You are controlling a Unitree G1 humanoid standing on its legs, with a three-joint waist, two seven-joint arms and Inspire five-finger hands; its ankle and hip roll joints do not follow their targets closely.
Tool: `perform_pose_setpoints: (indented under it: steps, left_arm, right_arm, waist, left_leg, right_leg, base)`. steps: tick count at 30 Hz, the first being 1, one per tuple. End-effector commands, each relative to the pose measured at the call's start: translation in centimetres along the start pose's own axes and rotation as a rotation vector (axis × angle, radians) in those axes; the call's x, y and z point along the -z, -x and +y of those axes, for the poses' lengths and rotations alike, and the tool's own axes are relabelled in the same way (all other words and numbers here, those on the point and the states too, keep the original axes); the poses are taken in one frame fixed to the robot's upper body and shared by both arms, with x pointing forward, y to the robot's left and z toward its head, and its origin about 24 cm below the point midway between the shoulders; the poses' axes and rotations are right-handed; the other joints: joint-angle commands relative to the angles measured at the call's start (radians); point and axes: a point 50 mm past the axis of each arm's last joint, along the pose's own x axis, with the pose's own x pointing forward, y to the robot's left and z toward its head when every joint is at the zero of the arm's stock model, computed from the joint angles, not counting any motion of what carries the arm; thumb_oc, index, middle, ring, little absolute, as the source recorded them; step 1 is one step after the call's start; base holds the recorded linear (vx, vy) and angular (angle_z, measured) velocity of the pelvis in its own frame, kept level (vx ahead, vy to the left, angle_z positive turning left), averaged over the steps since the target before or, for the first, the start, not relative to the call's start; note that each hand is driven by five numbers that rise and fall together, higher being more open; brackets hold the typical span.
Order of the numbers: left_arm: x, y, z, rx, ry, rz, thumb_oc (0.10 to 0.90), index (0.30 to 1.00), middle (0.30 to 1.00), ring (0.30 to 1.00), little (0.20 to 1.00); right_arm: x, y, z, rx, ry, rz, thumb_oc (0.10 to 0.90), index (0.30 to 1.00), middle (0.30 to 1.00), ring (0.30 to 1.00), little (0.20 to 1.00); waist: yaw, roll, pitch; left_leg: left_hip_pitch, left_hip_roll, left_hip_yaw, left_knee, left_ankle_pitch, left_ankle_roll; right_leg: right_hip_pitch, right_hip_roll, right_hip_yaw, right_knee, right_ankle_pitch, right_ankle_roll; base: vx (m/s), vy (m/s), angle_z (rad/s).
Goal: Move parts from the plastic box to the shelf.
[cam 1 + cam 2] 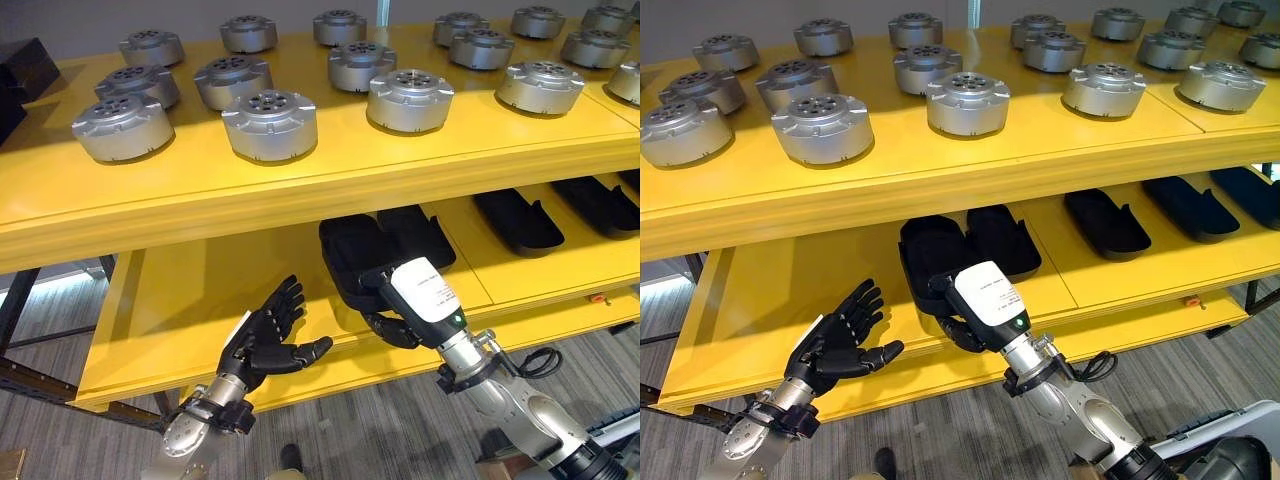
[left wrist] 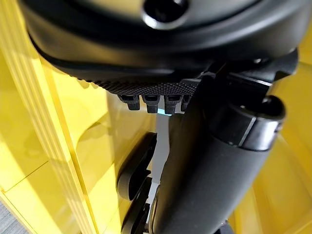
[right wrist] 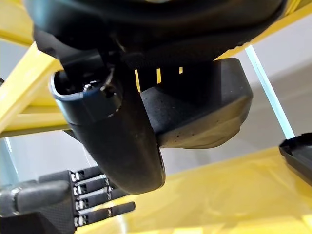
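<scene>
A black curved part [image 1: 348, 252] is held up above the front of the lower yellow shelf [image 1: 180, 300]. My right hand [image 1: 422, 292], with a white cover on its back, is shut on the part's near end. In the right wrist view its thumb [image 3: 124, 146] and fingers wrap the black part [image 3: 204, 112]. A second black part [image 1: 418, 234] lies right beside it. My left hand [image 1: 265, 340] hovers open, palm facing right, in front of the shelf edge, a little left of the held part and touching nothing.
More black parts [image 1: 518, 220] [image 1: 600, 205] lie further right on the lower shelf. Several silver round parts [image 1: 270, 122] stand on the upper shelf [image 1: 300, 190], which overhangs the lower one. The lower shelf's left half is bare yellow board. Grey floor lies below.
</scene>
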Motion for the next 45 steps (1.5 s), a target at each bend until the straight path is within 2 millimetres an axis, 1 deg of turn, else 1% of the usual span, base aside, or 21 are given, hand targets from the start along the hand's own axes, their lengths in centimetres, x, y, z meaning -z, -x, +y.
perform_pose_setpoints:
  steps: [1,7,10,12,13,15,16,18,21,25,28,29,31,32,33,36,37,41,42,44,45]
  left_arm:
    - [-4.5,-1.6,-1.3,0.093,-0.033,-0.239,0.900,1.000,1.000,1.000,1.000]
    - [-4.2,-1.6,-1.1,0.079,-0.011,-0.218,0.900,1.000,1.000,1.000,1.000]
    - [-3.7,-1.4,-1.2,0.076,0.001,-0.197,0.900,1.000,1.000,1.000,1.000]
    - [-3.5,-1.5,-1.5,0.063,-0.011,-0.182,0.900,1.000,1.000,1.000,1.000]
    - [-3.5,-1.7,-1.4,0.041,-0.027,-0.173,0.900,1.000,1.000,1.000,1.000]
    - [-3.4,-2.0,-1.7,0.074,-0.035,-0.172,0.900,1.000,1.000,1.000,1.000]
    - [-3.3,-1.9,-1.9,0.091,-0.033,-0.171,0.900,1.000,1.000,1.000,1.000]
    - [-3.5,-1.9,-1.8,0.104,-0.013,-0.178,0.900,1.000,1.000,1.000,1.000]
    - [-3.5,-2.2,-1.7,0.087,0.004,-0.197,0.900,1.000,1.000,1.000,1.000]
    - [-3.8,-2.7,-2.0,0.104,0.033,-0.234,0.900,1.000,1.000,1.000,1.000]
    - [-3.9,-3.0,-2.3,0.112,0.044,-0.237,0.900,1.000,1.000,1.000,1.000]
    - [-3.9,-3.0,-2.5,0.119,0.044,-0.243,0.900,1.000,1.000,1.000,1.000]
    - [-3.9,-3.1,-3.0,0.108,0.055,-0.257,0.900,1.000,1.000,1.000,1.000]
    - [-4.0,-3.1,-3.0,0.103,0.060,-0.260,0.900,1.000,1.000,1.000,1.000]
    - [-4.1,-3.2,-3.1,0.092,0.076,-0.270,0.900,1.000,1.000,1.000,1.000]
    - [-4.2,-3.5,-3.3,0.080,0.094,-0.286,0.900,1.000,1.000,1.000,1.000]
    - [-4.2,-3.6,-3.3,0.087,0.094,-0.287,0.900,1.000,1.000,1.000,1.000]
    - [-4.3,-4.0,-3.6,0.152,0.029,-0.272,0.900,1.000,1.000,1.000,1.000]
    - [-4.2,-4.0,-3.6,0.155,0.032,-0.264,0.900,1.000,1.000,1.000,1.000]
    - [-4.1,-4.0,-3.2,0.154,0.042,-0.237,0.900,1.000,1.000,1.000,1.000]
    - [-4.1,-4.0,-3.0,0.157,0.036,-0.233,0.900,1.000,1.000,1.000,1.000]
  right_arm:
    - [-2.3,-3.3,-5.6,0.285,0.020,-0.160,0.400,0.300,0.300,0.300,0.300]
    - [-2.0,-4.6,-5.0,0.260,0.043,-0.140,0.400,0.300,0.300,0.300,0.300]
    - [-2.5,-6.5,-4.9,0.236,0.068,-0.160,0.400,0.300,0.300,0.300,0.300]
    - [-3.2,-7.9,-4.8,0.224,0.063,-0.179,0.400,0.300,0.300,0.300,0.300]
    - [-3.5,-8.6,-4.8,0.219,0.048,-0.191,0.400,0.300,0.300,0.300,0.300]
    - [-3.6,-8.2,-4.7,0.234,0.066,-0.173,0.400,0.300,0.300,0.300,0.300]
    - [-3.4,-8.0,-4.6,0.233,0.077,-0.158,0.400,0.300,0.300,0.300,0.300]
    - [-2.6,-7.9,-4.4,0.228,0.098,-0.141,0.400,0.300,0.300,0.300,0.300]
    - [-2.5,-8.4,-4.0,0.229,0.113,-0.148,0.400,0.300,0.300,0.300,0.300]
    - [-2.3,-9.3,-4.2,0.230,0.143,-0.143,0.400,0.300,0.300,0.300,0.300]
    - [-2.0,-9.6,-4.6,0.222,0.157,-0.138,0.400,0.300,0.300,0.300,0.300]
    - [-2.0,-9.7,-4.7,0.221,0.160,-0.138,0.400,0.300,0.300,0.300,0.300]
    - [-2.5,-10.2,-5.0,0.193,0.163,-0.157,0.400,0.300,0.300,0.300,0.300]
    - [-2.6,-10.2,-5.0,0.188,0.164,-0.161,0.400,0.300,0.300,0.300,0.300]
    - [-2.7,-10.4,-5.1,0.172,0.168,-0.168,0.400,0.300,0.300,0.300,0.300]
    - [-2.8,-10.5,-5.1,0.138,0.186,-0.158,0.400,0.300,0.300,0.300,0.300]
    - [-2.5,-10.4,-5.2,0.131,0.194,-0.147,0.400,0.300,0.300,0.300,0.300]
    - [-0.4,-9.8,-4.9,0.100,0.189,-0.067,0.400,0.300,0.300,0.300,0.300]
    - [-0.1,-9.7,-4.7,0.096,0.181,-0.050,0.400,0.300,0.300,0.300,0.300]
    - [0.7,-8.9,-3.7,0.088,0.146,0.008,0.400,0.300,0.300,0.300,0.300]
    - [0.8,-8.7,-3.5,0.090,0.141,0.015,0.400,0.300,0.300,0.300,0.300]
  waist:
    - [0.031,0.015,-0.064]
    - [0.059,0.010,-0.063]
    - [0.107,0.009,-0.053]
    - [0.129,0.008,-0.043]
    - [0.127,0.011,-0.035]
    - [0.102,0.006,-0.026]
    - [0.094,0.006,-0.027]
    - [0.100,0.016,-0.017]
    - [0.106,0.026,-0.006]
    - [0.107,0.048,0.024]
    - [0.094,0.055,0.031]
    - [0.093,0.059,0.034]
    - [0.091,0.073,0.027]
    - [0.090,0.076,0.027]
    - [0.082,0.083,0.021]
    - [0.049,0.096,0.015]
    - [0.038,0.103,0.014]
    - [0.012,0.112,0.004]
    - [0.012,0.110,0.002]
    - [0.011,0.096,-0.006]
    - [0.009,0.093,-0.008]
  left_leg:
    - [0.094,0.061,0.014,-0.007,-0.089,0.013]
    - [0.101,0.056,0.011,-0.007,-0.103,0.009]
    - [0.105,0.058,0.071,-0.007,-0.094,0.002]
    - [0.121,0.057,0.111,-0.007,-0.095,-0.002]
    - [0.122,0.054,0.112,-0.007,-0.097,0.000]
    - [0.077,0.030,0.016,-0.007,-0.104,0.011]
    - [0.059,0.022,-0.022,-0.007,-0.101,0.013]
    - [0.006,0.004,-0.089,-0.007,-0.063,0.022]
    - [-0.013,0.003,-0.107,-0.005,-0.053,0.020]
    - [-0.046,0.001,-0.079,0.041,-0.051,0.018]
    - [-0.028,0.029,-0.079,0.069,-0.072,0.000]
    - [-0.036,0.040,-0.074,0.075,-0.054,0.004]
    - [-0.019,0.104,-0.138,0.069,0.014,-0.027]
    - [-0.016,0.117,-0.144,0.066,0.030,-0.033]
    - [-0.017,0.156,-0.153,0.065,0.077,-0.046]
    - [-0.008,0.240,-0.117,0.054,0.182,-0.078]
    - [0.001,0.243,-0.100,0.049,0.178,-0.081]
    - [0.054,0.172,-0.069,0.022,0.016,-0.050]
    - [0.060,0.160,-0.062,0.026,-0.002,-0.044]
    - [0.079,0.107,-0.061,0.026,-0.055,-0.019]
    - [0.082,0.099,-0.057,0.021,-0.060,-0.014]
  right_leg:
    - [-0.025,-0.013,-0.088,-0.017,0.088,-0.014]
    - [-0.002,0.000,-0.111,0.003,0.057,-0.016]
    - [0.013,0.014,-0.240,0.010,0.070,-0.024]
    - [0.000,0.001,-0.310,0.011,0.114,-0.020]
    - [-0.019,0.010,-0.299,0.042,0.100,-0.032]
    - [-0.052,0.126,-0.137,0.035,0.007,-0.081]
    - [-0.055,0.145,-0.085,0.021,-0.002,-0.093]
    - [-0.069,0.179,-0.050,0.021,-0.014,-0.130]
    - [-0.075,0.179,-0.048,0.026,-0.023,-0.142]
    - [-0.097,0.160,-0.078,0.067,-0.048,-0.157]
    - [-0.101,0.147,-0.070,0.100,-0.073,-0.159]
    - [-0.110,0.143,-0.081,0.102,-0.058,-0.169]
    - [-0.113,0.133,-0.048,0.116,-0.064,-0.175]
    - [-0.114,0.130,-0.045,0.119,-0.066,-0.175]
    - [-0.119,0.117,-0.040,0.125,-0.066,-0.176]
    - [-0.117,0.067,-0.047,0.145,-0.066,-0.168]
    - [-0.117,0.050,-0.048,0.153,-0.066,-0.160]
    - [-0.119,-0.022,-0.033,0.169,-0.018,-0.100]
    - [-0.112,-0.029,-0.034,0.161,-0.008,-0.092]
    - [-0.094,-0.071,-0.014,0.090,0.090,-0.052]
    - [-0.092,-0.074,-0.012,0.073,0.104,-0.043]
  base:
    - [0.03,0.050,0.06]
    - [0.03,0.076,0.06]
    - [-0.05,0.094,-0.04]
    - [0.02,-0.020,-0.47]
    - [0.07,-0.153,-0.63]
    - [0.10,-0.263,-0.12]
    - [0.02,-0.316,0.58]
    - [-0.05,-0.275,0.82]
    - [-0.07,-0.133,0.45]
    - [-0.12,-0.103,0.15]
    - [-0.06,0.035,0.11]
    - [-0.06,0.144,0.00]
    - [0.00,0.298,-0.03]
    - [0.03,0.404,-0.14]
    - [0.01,0.429,-0.22]
    - [0.02,0.609,-0.20]
    - [0.04,0.617,-0.30]
    - [0.10,0.516,-0.03]
    - [0.15,0.390,0.13]
    - [0.15,0.281,0.07]
    - [0.10,0.153,0.00]
